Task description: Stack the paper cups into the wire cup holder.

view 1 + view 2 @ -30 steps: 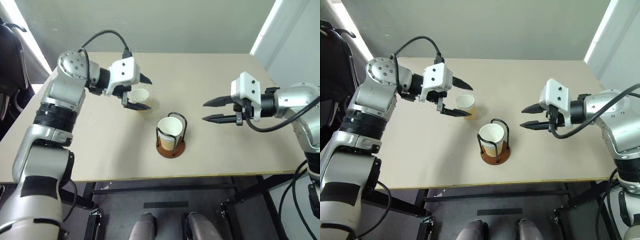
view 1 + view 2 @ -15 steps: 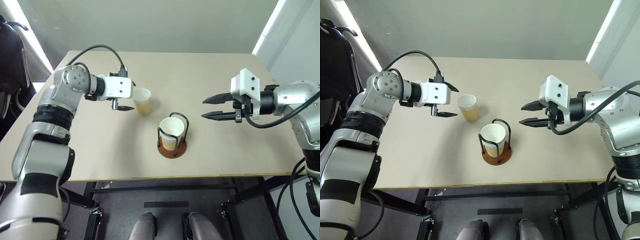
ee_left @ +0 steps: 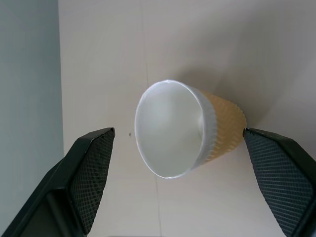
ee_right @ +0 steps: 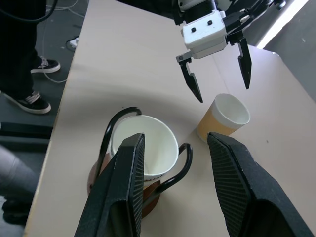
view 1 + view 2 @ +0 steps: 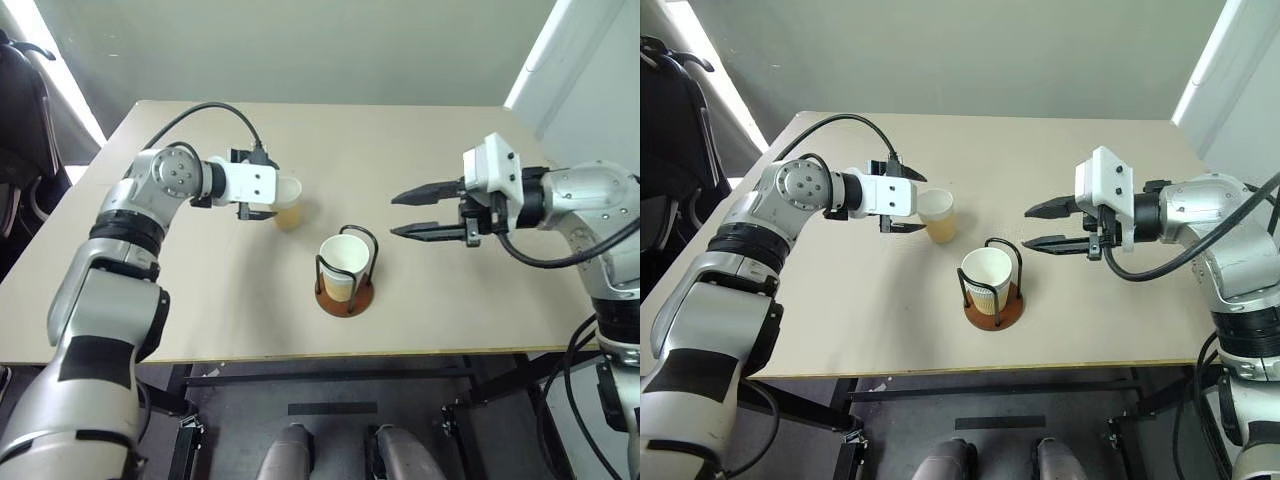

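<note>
**Left tool poised on the loose cup; grasp not yet made**

Head views: The left tool stands fully spread just beside a loose paper cup upright on the worktop, its fingers either side of the cup. The step in hand appears to be the grasp of this cup. The cup holder stands near the worktop's front edge with cups already seated in it; the number nested inside cannot be told. The right tool hangs apart, partly open and empty.

Left wrist view: The loose cup lies between the two fingers with clear gaps, untouched. The next move calls for closing gently on the wall without crushing it.

Right wrist view: One holder, one loose cup, two wire hoops.
</note>
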`<state>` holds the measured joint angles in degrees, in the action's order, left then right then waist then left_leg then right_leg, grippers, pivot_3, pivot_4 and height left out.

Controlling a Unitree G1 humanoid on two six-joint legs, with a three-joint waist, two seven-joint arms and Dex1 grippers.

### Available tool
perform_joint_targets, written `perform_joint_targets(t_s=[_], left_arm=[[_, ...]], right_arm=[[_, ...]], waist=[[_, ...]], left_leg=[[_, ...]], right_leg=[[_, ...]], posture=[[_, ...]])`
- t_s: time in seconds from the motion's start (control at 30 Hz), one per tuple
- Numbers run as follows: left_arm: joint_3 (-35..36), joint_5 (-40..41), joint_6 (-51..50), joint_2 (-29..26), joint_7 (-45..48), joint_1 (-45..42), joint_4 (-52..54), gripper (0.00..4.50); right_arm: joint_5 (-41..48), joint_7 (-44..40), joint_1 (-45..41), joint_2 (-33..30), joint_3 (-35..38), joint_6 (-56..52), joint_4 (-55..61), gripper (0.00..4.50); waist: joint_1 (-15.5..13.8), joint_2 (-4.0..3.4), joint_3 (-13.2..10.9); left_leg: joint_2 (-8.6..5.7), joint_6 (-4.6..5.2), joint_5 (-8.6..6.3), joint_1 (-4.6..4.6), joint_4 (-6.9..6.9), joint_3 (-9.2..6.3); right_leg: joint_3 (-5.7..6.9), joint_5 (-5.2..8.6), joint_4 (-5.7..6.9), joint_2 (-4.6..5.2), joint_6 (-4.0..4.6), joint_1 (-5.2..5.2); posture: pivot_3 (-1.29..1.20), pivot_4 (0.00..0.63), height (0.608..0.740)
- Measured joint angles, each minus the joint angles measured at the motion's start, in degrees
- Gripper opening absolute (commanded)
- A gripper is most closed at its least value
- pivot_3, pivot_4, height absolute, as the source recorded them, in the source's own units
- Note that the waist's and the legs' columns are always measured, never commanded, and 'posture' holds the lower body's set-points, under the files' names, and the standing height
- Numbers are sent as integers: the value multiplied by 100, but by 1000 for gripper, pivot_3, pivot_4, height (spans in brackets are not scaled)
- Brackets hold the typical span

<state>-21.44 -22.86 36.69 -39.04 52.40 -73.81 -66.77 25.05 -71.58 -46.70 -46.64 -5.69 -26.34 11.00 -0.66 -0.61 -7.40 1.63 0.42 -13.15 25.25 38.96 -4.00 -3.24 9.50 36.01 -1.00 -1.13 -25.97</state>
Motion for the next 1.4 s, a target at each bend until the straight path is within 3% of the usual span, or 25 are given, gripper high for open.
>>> perform_joint_targets(t_s=[0.53,0.7,1.0,1.4], left_arm=[[-335,-681,30,254,-779,-176,-494,4470],[-354,-724,27,272,-552,-165,-572,3238],[-284,-547,20,238,470,-82,-630,26],[433,400,-452,302,1945,-448,-472,26]], right_arm=[[169,-45,36,-103,3,-284,114,1971],[169,-47,85,-141,3,-290,123,1971],[167,-359,493,-665,36,-247,204,1971],[165,-520,577,-836,63,-176,134,1971]], waist=[[2,0,0],[-10,0,0],[-31,1,1],[-29,1,1]], left_leg=[[-2,2,-1,0,8,5],[0,2,-1,1,10,1],[0,3,-2,7,15,-1],[-4,10,-6,12,18,13]], right_leg=[[-3,-3,1,-7,-5,1],[-5,-3,1,-4,-6,1],[-5,-2,2,-3,-9,1],[-3,-3,-1,-9,-14,-2]], posture=[[0,150,740],[0,150,740],[0,150,740],[0,150,740]])
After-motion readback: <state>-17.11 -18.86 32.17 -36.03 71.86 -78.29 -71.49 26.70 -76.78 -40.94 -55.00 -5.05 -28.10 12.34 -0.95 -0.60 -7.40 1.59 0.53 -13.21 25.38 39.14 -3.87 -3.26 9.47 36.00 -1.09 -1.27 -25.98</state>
